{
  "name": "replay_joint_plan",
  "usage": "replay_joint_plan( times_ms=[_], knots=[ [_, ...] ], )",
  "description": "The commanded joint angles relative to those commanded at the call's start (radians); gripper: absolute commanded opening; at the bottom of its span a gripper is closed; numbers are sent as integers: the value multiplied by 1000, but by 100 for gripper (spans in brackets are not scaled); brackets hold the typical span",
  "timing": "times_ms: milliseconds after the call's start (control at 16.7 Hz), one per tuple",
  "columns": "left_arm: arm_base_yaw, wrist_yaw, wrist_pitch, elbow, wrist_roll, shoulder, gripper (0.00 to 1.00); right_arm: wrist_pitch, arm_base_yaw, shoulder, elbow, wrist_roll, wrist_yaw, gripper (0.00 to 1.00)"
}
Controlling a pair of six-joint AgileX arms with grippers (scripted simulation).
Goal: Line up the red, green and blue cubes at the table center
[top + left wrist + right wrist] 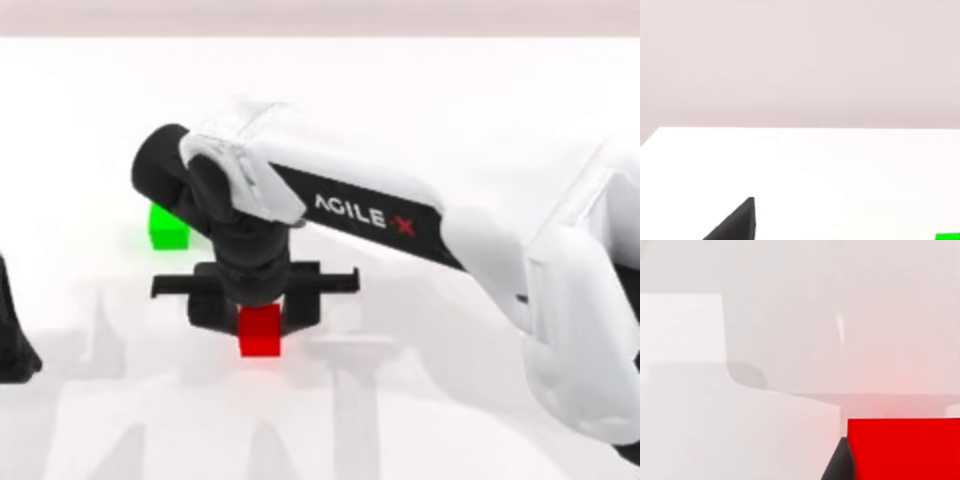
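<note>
The red cube [260, 331] sits near the table center [330, 400], with my right gripper [260, 316] straight over it and shut on it. In the right wrist view the red cube [902, 449] fills the near corner, and a dark finger [840, 466] presses against its side. The green cube [168, 226] rests on the table further back and to the left, partly under the right arm's wrist. A sliver of the green cube [948, 236] shows in the left wrist view. The blue cube is out of view. My left gripper [12, 340] is parked at the left edge, open.
The right arm's white forearm [400, 215] stretches across the table from the right side to the center-left. Bare white tabletop [450, 420] lies in front of the red cube and to its right. One left finger [737, 225] shows over bare table.
</note>
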Motion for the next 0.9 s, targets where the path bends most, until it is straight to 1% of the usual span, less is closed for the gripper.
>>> replay_joint_plan(
  times_ms=[720,780,900],
  knots=[
    [0,0,0,0,0,0,100,0,0,0,0,0,0,98],
    [0,0,0,0,0,0,100,0,0,0,0,0,0,100],
    [0,0,0,0,0,0,100,0,0,0,0,0,0,100]
  ],
)
